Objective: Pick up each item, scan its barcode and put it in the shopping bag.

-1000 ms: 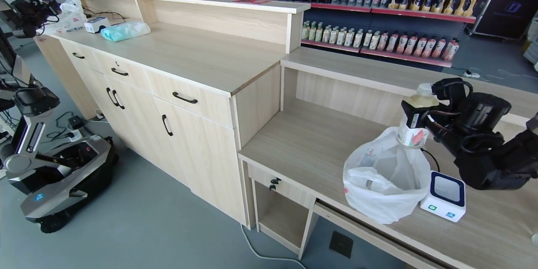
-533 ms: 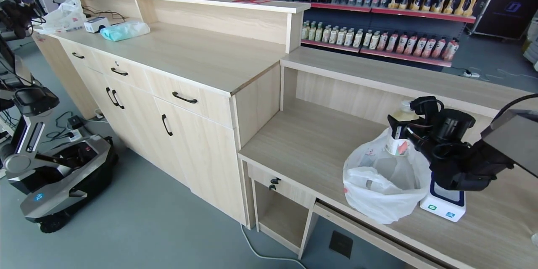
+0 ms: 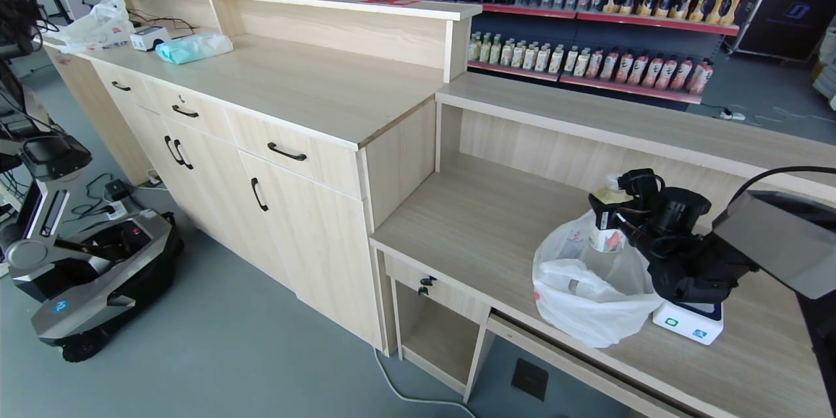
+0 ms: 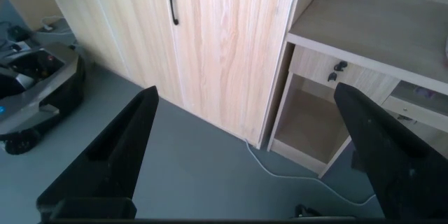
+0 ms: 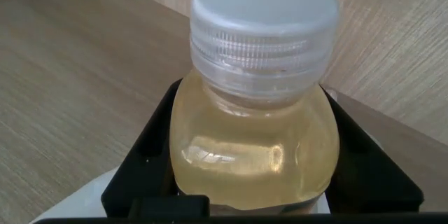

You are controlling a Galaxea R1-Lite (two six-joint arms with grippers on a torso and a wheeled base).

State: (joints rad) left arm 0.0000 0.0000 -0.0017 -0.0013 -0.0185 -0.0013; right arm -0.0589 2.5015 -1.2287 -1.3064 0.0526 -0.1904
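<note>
Holding the bottle [image 3: 604, 238] upright over the open mouth of the shopping bag [image 3: 588, 300], the right gripper [image 3: 606, 208] is clamped on its shoulder just below the white cap, with black fingers [image 5: 140, 175] pressed against both sides. Full of pale yellow drink, the bottle is likely fairly heavy, its plastic stiff but smooth and probably slippery, so a hold high under the cap looks sound. The bag is thin, soft film, slumped on the low counter [image 3: 483, 222] just left of the scanner [image 3: 689, 325]. The left gripper [image 4: 246, 94] hangs spread wide and empty above the floor.
</note>
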